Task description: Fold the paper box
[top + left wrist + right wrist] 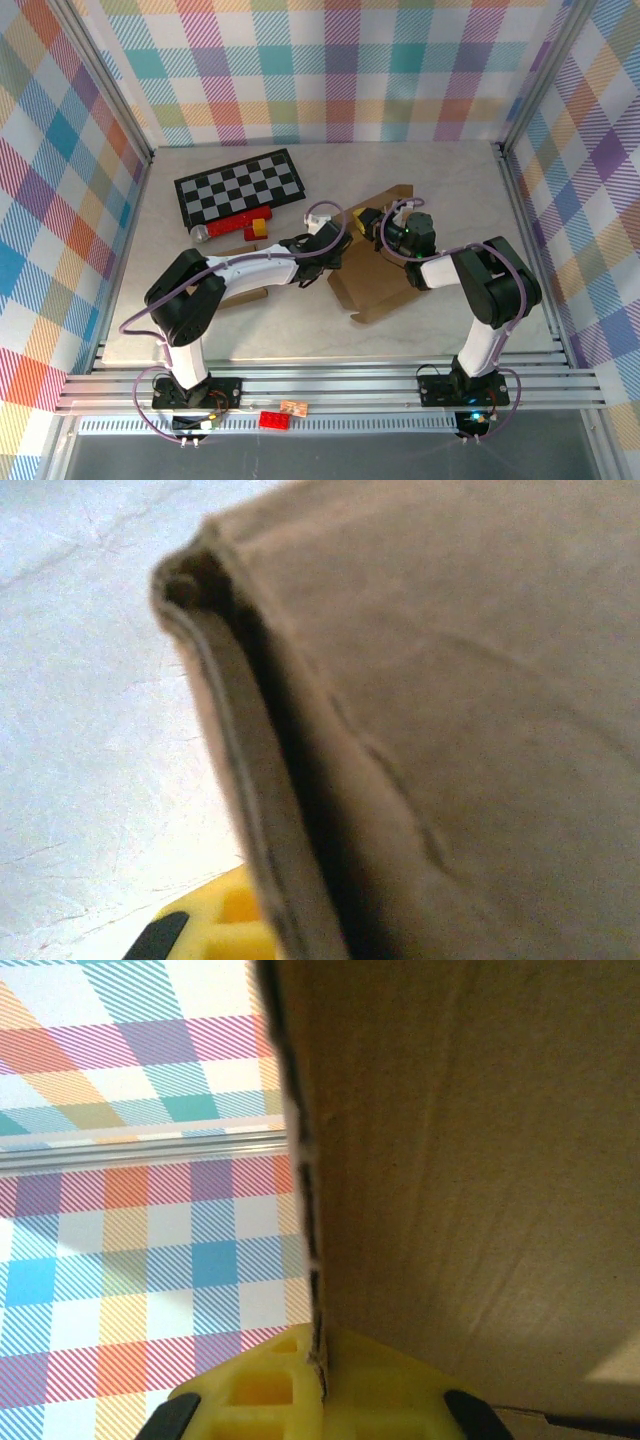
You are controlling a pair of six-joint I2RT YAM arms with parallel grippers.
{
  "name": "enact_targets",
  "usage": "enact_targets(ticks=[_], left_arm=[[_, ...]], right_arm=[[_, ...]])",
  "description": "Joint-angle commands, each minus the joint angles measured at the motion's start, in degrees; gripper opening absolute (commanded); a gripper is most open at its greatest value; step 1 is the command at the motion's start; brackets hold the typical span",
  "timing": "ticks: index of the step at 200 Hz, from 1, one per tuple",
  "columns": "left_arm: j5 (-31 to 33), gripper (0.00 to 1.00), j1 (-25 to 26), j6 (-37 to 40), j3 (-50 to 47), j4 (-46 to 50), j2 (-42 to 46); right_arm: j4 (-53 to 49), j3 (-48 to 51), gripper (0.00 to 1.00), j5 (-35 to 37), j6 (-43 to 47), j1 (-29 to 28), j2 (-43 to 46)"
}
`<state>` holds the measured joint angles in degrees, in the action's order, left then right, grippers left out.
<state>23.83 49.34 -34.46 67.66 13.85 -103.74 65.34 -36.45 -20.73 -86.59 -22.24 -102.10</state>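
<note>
**Top view.** The box (pixel 385 272), partly folded, lies at the centre of the table (pixel 450 180). Its visible cardboard faces are plain brown.

- **Left gripper** (pixel 338 250): clenched on the box's left edge. In the left wrist view a folded flap runs down beside the yellow finger (pixel 225 930).
- **Right gripper** (pixel 368 222): clenched on the far flap. In the right wrist view the flap's edge passes between the yellow fingers (pixel 250 1395).
- **Surroundings:** a chessboard (pixel 240 187) lies far left, with a red block (pixel 235 225) and a yellow block (pixel 259 229) at its near edge. A cardboard strip (pixel 248 297) lies partly under the left forearm. A red brick (pixel 272 419) sits on the front rail. The walls (pixel 330 70) are plaid.
- **Obstruction:** both wrists overlap the box's far-left part.
</note>
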Motion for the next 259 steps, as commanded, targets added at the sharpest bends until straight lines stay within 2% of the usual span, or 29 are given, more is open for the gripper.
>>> enact_targets(ticks=[1, 11, 39, 55, 72, 82, 112, 139, 189, 259], left_arm=[[4.3, 0.0, 0.7, -2.3, 2.5, 1.6, -1.1], [5.5, 0.0, 0.7, -2.6, 3.0, 4.9, -1.0], [9.2, 0.0, 0.7, -2.1, 5.3, 10.8, -0.5], [11.0, 0.0, 0.5, -0.7, 6.7, 14.3, -0.1], [11.6, 0.0, -0.1, 1.6, 8.9, 19.2, -0.5], [11.2, 0.0, -0.5, 3.5, 9.7, 20.8, -0.4], [7.1, 0.0, -3.0, 7.0, 9.8, 23.3, 1.6], [1.0, 0.0, -5.7, 9.6, 9.8, 23.6, 3.3], [-5.4, 0.0, -7.8, 13.5, 11.1, 25.4, 3.0], [-6.7, 0.0, -7.9, 13.1, 11.3, 24.9, 2.5]], right_arm=[[-6.0, -0.1, 0.0, -3.4, -0.6, -2.4, 1.6], [-9.3, -0.4, 0.03, -3.0, -0.2, -2.3, 3.0], [-28.2, -3.8, 0.41, -2.1, 4.1, -2.1, 10.5], [-44.7, -8.2, 0.62, -0.8, 9.4, -1.5, 16.4], [-60.4, -14.2, 0.74, 0.7, 15.6, -0.4, 21.2], [-66.1, -16.1, 0.77, 1.8, 17.4, 0.6, 23.7], [-76.3, -20.2, 0.79, 1.5, 20.2, 5.7, 27.4], [-84.6, -25.6, 0.75, 1.9, 25.7, 9.1, 26.1], [-85.4, -31.5, 0.65, 0.3, 30.7, 12.0, 18.2], [-85.1, -36.3, 0.64, -2.7, 33.9, 11.6, 7.9]])
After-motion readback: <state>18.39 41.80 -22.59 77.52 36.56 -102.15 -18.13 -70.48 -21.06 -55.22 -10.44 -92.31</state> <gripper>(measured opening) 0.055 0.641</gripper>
